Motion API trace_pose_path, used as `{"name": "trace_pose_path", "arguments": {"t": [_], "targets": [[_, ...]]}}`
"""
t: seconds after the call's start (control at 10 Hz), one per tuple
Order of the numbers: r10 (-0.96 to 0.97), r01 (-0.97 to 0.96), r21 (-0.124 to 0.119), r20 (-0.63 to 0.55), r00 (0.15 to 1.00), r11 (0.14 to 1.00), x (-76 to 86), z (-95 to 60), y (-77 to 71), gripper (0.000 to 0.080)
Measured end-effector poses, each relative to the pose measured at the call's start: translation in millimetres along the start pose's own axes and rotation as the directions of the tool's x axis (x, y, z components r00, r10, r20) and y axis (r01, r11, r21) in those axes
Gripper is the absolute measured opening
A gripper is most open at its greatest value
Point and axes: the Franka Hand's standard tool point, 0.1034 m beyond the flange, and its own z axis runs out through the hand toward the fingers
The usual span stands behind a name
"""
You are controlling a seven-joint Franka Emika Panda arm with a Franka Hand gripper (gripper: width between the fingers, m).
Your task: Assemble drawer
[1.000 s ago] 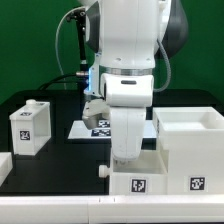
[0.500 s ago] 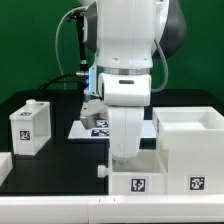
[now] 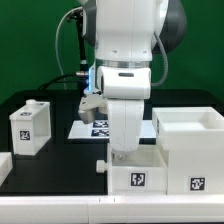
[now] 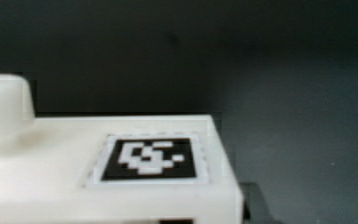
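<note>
The arm (image 3: 125, 60) hangs over the drawer (image 3: 152, 173) on the worktop (image 3: 60, 160), beside the casing (image 3: 190, 135); fingers hidden, nearly closed.

Desk (image 3: 65, 150): matte black. Wall (image 3: 30, 40) behind: flat green. Arm (image 3: 125, 40): white shell, dark grey cap at its upper right, blue light strip on its left side. Drawer (image 3: 128, 170): plain white, with a black-and-white square tag (image 3: 138, 181) on the near face. Wrist view shows a blocky black pattern with a white border on white plastic. Box (image 3: 190, 140), right: white, same kind of tag. Block (image 3: 30, 128), left: white, tagged. Marker board (image 3: 78, 130): white with black tags.
</note>
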Motion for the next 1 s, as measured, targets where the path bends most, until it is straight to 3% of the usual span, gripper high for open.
{"name": "trace_pose_path", "arguments": {"t": [0.5,1.0], "targets": [[0.101,-0.101,0.009,0.0,0.995,0.995,12.7,3.2,-2.5,0.0038],[0.029,-0.029,-0.017,0.006,1.0,0.999,6.2,2.8,-3.3,0.0038]]}}
